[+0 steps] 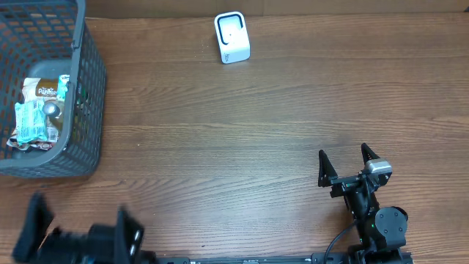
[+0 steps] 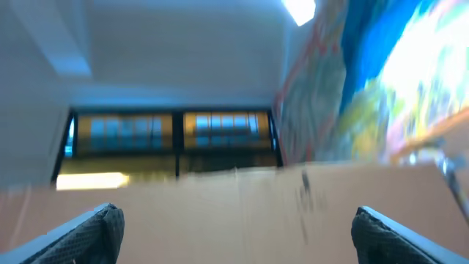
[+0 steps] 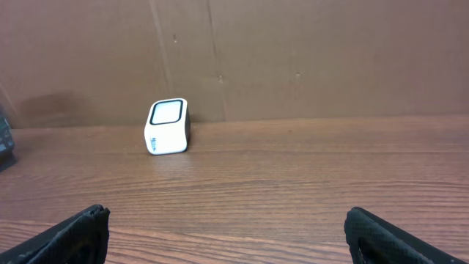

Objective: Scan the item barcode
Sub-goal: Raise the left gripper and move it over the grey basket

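Left claw [image 1: 80,224] and right claw [image 1: 344,155] both sat spread wide and empty, so pickup hadn't begun imo; the snack packets [image 1: 37,110] lay in the basket [image 1: 91,95] on the counter's [image 1: 220,147] left, and next would mean drawing the left arm back out of view.

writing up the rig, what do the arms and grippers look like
The right arm is black with a thin black cable. The right gripper has two pointed black fingers and a silver-grey block behind them. The left gripper is black too, but blurred. No markings can be made out.
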`<state>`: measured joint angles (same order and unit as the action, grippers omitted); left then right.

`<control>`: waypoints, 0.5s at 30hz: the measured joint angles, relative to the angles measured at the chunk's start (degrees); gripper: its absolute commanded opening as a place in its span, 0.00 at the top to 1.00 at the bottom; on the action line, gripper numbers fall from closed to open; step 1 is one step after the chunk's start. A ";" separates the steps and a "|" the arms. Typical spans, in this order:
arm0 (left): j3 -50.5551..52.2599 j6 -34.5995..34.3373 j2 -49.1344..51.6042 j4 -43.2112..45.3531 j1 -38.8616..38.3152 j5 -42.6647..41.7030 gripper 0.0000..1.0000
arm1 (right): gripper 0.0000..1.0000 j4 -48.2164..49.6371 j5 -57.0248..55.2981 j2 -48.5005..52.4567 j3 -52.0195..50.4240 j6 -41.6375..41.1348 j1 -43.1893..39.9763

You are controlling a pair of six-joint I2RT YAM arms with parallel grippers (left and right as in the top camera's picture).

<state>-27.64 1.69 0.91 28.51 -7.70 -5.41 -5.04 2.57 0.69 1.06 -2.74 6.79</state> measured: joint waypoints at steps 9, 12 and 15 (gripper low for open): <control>-3.63 0.00 0.00 12.92 0.00 -2.27 0.00 | 0.00 0.00 0.00 0.00 0.00 0.00 0.00; -3.65 0.00 0.00 17.05 0.00 -2.58 0.00 | 0.00 0.04 0.00 0.00 0.00 -0.02 0.00; -3.78 0.55 0.00 19.96 0.00 -2.75 0.00 | 0.00 0.04 0.00 0.00 0.00 -0.02 0.00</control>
<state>-31.42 2.24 0.91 48.47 -7.70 -8.16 -4.99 2.57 0.69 1.06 -2.76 6.79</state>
